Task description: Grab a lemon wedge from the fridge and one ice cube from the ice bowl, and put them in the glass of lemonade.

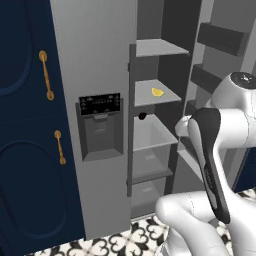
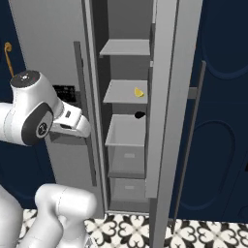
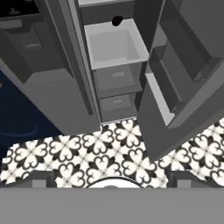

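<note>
The fridge (image 1: 95, 60) stands with its right door (image 2: 167, 97) swung open and its left door, with the black dispenser panel (image 1: 100, 104), shut. The lemon wedge (image 1: 157, 92) is a tiny yellow slice on the second shelf (image 2: 139, 92). My gripper (image 3: 112, 180) is open, its dark fingertips (image 3: 41, 179) wide apart with nothing between them. It hangs in front of the fridge, well short of the shelf and lower than the wedge, and looks down at the bottom drawers (image 3: 116, 78) and the floor. The ice bowl and the glass of lemonade are out of view.
A small dark round thing (image 1: 142, 115) sits at the back of the white bin (image 2: 126, 131) under the lemon's shelf. The open door's inner shelves (image 1: 220, 37) jut out at the right. Navy cabinets with brass handles (image 1: 46, 75) flank the fridge. The floor is patterned tile (image 3: 109, 148).
</note>
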Controlling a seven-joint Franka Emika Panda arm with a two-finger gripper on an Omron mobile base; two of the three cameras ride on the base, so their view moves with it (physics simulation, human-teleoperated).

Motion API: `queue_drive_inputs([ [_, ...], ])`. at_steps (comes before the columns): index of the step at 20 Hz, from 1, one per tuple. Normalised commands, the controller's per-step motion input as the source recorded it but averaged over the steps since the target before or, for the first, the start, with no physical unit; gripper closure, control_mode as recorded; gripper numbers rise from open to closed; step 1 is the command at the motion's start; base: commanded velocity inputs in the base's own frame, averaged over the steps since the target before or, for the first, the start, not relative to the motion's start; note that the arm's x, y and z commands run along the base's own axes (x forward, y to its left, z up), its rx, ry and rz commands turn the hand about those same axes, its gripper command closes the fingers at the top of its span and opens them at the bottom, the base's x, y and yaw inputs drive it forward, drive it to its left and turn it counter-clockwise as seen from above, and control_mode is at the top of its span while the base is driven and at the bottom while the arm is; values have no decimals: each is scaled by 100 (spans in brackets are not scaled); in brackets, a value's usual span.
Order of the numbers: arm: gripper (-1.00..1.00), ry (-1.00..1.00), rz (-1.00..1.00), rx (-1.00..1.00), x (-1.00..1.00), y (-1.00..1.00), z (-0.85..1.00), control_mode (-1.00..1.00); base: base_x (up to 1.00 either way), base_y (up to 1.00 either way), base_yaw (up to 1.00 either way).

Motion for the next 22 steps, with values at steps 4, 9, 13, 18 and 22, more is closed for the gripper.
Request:
queue_drive_inputs([
  [4, -100, 0, -6, 0, 0, 0, -2, -100, 0, 0, 0],
  [9, -100, 0, -1, 0, 0, 0, -1, -100, 0, 0, 0],
  [13, -100, 0, 0, 0, 0, 0, 0, -100, 0, 0, 0],
  [18, -100, 0, 0, 0, 0, 0, 0, 100, 33, -3, -9],
  [22, -100, 0, 0, 0, 0, 0, 0, 100, 62, -7, -32],
])
